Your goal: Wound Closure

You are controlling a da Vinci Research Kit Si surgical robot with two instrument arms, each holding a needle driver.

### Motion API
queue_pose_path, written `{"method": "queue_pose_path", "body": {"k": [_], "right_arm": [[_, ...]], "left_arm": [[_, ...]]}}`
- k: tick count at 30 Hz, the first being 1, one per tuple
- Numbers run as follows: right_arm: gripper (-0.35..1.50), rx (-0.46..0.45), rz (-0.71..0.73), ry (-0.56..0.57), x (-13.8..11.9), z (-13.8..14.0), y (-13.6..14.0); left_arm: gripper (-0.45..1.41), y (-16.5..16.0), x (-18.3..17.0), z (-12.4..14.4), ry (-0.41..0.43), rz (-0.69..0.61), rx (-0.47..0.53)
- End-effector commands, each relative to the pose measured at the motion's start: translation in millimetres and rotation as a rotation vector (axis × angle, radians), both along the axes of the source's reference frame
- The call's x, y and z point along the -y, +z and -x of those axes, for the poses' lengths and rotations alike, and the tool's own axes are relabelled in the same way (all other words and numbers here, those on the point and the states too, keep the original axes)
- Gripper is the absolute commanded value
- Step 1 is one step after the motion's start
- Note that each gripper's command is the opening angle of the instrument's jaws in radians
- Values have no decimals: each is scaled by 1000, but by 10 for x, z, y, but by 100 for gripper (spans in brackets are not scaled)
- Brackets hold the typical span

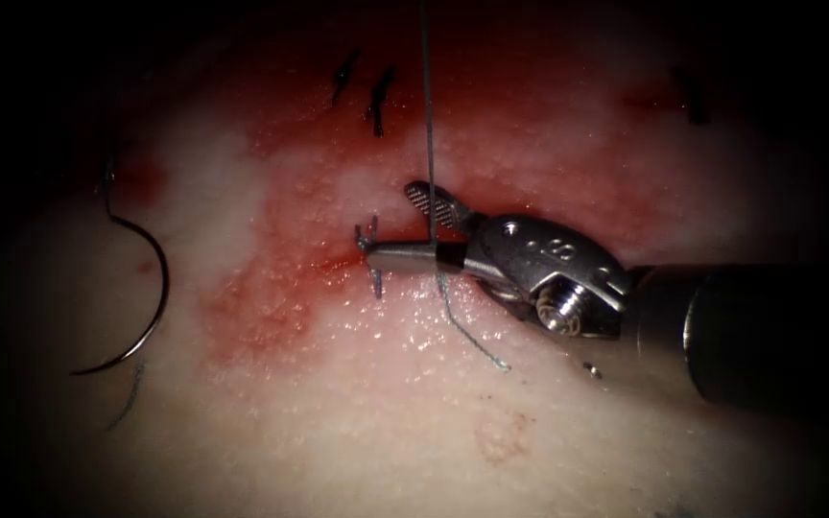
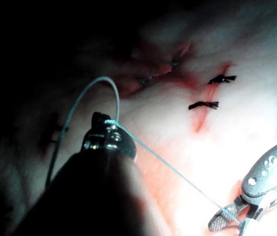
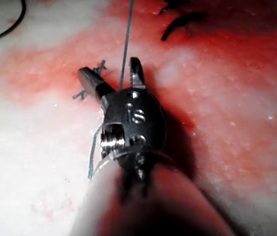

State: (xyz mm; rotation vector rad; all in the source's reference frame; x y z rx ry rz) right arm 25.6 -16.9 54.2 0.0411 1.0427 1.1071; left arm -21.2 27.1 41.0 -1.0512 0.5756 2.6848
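My right tool (image 1: 390, 221) comes in from the right with its jaws open on either side of a taut thread (image 1: 429, 115) that rises straight up from a knotted stitch (image 1: 368, 251) on the tissue (image 1: 414, 422). The right wrist view has the same open jaws (image 3: 108, 66) around the thread (image 3: 126, 34). In the left wrist view my left tool (image 2: 101, 125) is shut on that thread (image 2: 173, 169), which runs tight to the right tool's jaw (image 2: 224, 220). The curved needle (image 1: 166, 283) lies free on the tissue far left of the stitch, held by neither tool.
A short thread tail (image 1: 472, 338) lies on the tissue below the right tool. Dark earlier stitches (image 1: 376, 98) sit farther back, another at the far right (image 1: 693, 96). Red fluid (image 1: 261, 307) stains the tissue around the knot.
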Motion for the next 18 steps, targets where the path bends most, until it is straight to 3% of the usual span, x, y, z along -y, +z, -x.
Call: {"method": "queue_pose_path", "body": {"k": [1, 15, 18], "right_arm": [[148, -4, 1, 0, 2, -10, 6], [145, -22, 35, -9, -14, -29, 10], [135, -37, 34, -24, -14, -31, 10]], "left_arm": [[-45, 4, -6, 5, 1, 2, 2], [-45, 1, -3, 6, 5, 3, 9], [-45, 1, -2, 6, 6, 4, 11]]}}
